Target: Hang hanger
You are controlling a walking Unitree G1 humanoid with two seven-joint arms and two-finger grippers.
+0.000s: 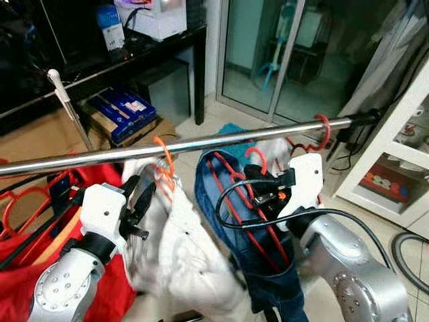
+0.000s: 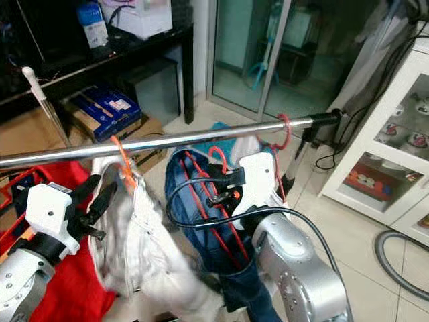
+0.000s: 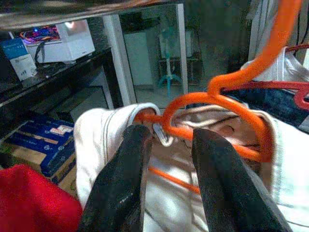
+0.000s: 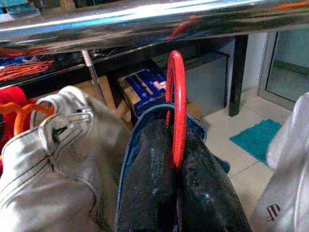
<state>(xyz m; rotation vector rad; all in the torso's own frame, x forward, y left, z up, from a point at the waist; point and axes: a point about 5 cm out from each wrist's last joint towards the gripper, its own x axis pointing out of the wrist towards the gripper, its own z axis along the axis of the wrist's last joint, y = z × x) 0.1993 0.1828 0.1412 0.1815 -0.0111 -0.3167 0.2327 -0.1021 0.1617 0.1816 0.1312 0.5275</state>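
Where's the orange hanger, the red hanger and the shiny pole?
orange hanger [image 3: 227,82], left wrist view, its curved neck.
red hanger [image 4: 176,96], right wrist view, its hook.
shiny pole [image 1: 221,141], left eye view, middle of the bar.

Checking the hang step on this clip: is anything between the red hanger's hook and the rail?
Nothing visible blocks it. The right gripper is shut on the red hanger, whose hook sits just below the metal rail. The orange hanger with the white garment already hangs beside it, toward the robot's left.

The steel rail runs off the picture's left edge.
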